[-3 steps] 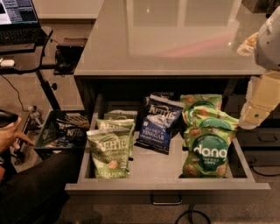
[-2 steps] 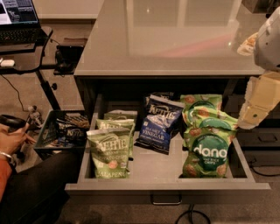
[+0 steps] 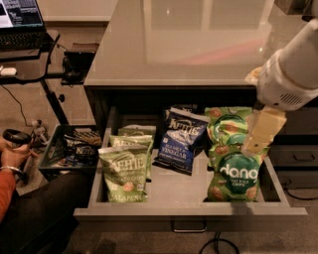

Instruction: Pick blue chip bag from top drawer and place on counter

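The blue chip bag (image 3: 181, 141) lies in the middle of the open top drawer (image 3: 189, 211), leaning toward the back. My gripper (image 3: 262, 133) hangs from the white arm at the right, above the green dang bags (image 3: 237, 173) and to the right of the blue bag, touching nothing that I can see. The glossy grey counter (image 3: 189, 44) spans the area above the drawer.
Light green Kettle Jalapeno bags (image 3: 124, 168) stand in the drawer's left part. A dark desk with a laptop (image 3: 20, 15) is at the far left. A floor bin (image 3: 69, 149) holds more bags. A person's hand (image 3: 12, 154) is at the left edge.
My gripper has moved left and slightly down, now over the dang bags. The person's hand at the left has shifted a little.
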Tool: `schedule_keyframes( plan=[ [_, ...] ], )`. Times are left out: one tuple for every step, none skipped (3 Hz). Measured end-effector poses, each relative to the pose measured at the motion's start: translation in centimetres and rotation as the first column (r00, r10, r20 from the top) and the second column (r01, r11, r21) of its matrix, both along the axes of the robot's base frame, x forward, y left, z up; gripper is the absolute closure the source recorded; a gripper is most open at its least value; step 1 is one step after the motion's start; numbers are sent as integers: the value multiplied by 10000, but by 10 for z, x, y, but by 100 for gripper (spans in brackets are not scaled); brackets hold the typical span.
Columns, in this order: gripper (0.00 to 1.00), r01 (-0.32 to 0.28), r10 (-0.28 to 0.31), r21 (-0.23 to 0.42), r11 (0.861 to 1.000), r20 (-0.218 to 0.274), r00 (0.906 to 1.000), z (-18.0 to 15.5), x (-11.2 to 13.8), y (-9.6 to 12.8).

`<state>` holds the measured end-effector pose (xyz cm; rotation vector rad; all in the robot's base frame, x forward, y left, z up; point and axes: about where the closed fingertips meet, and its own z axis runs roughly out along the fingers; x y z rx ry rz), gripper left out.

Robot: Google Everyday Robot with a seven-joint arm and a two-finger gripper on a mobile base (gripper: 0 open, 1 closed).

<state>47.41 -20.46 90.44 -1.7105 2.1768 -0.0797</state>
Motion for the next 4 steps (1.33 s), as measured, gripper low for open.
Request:
schedule_keyframes(
  plan=[
    [0,-213,198,588,9980,268,9994,-36,22,13],
    [0,-443,378,1196,9918,565,9977,-57,42,30],
    [0,-442,377,1200,9918,566,9977,-57,42,30],
    [0,-308,194,1761,9839,657,9977,-81,47,38]
  ],
)
